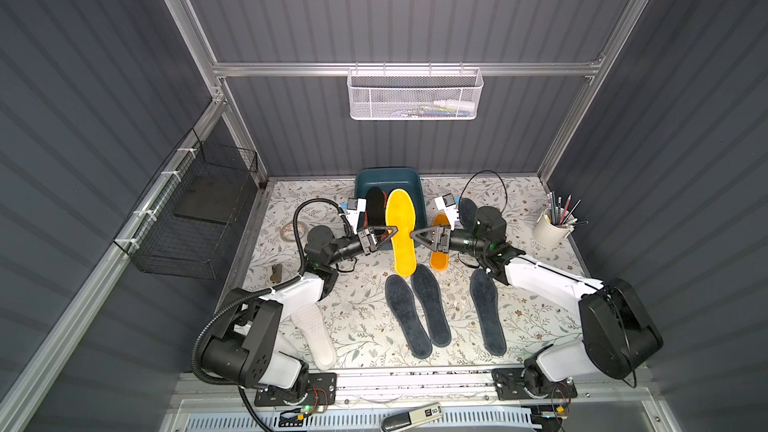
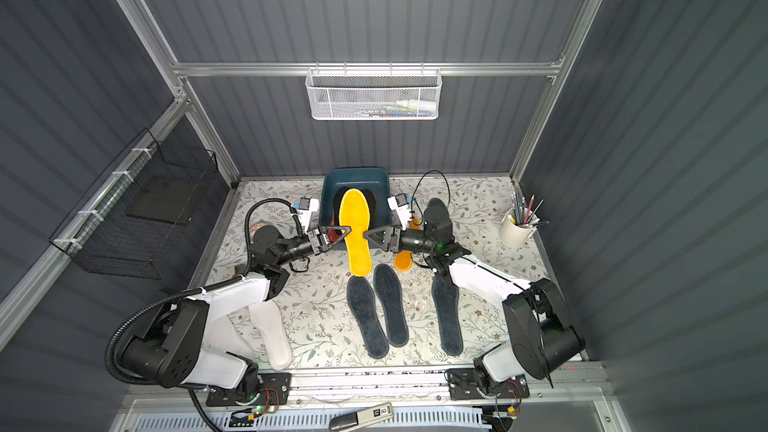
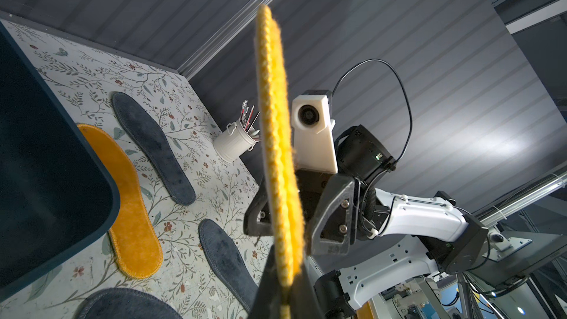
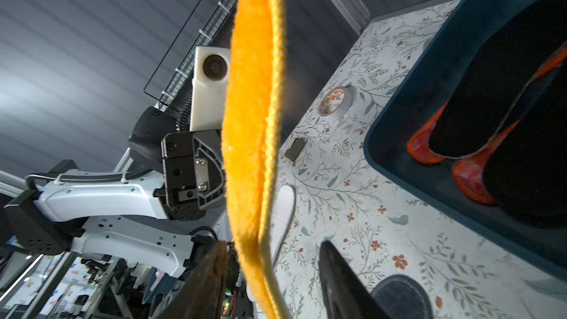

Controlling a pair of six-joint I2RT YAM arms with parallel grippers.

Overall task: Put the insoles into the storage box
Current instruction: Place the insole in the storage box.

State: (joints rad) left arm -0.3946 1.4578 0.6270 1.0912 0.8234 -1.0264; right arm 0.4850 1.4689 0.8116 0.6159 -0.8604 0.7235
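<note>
Insole [image 1: 401, 230], yellow, sits clamped at one edge in my left hand [image 1: 384, 231], half over the storage box [image 1: 386, 178] on the bench [image 1: 357, 317]; my right hand [image 1: 415, 235] straddles the opposite edge, jaws parted.

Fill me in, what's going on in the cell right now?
The left gripper is shut on one long edge of a yellow insole, holding it above the table with one end over the storage box. The right gripper straddles the opposite edge with its jaws apart. Black insoles and red-orange ones already lie in the box. A second orange insole, several grey-blue insoles and a white insole lie on the table.
</note>
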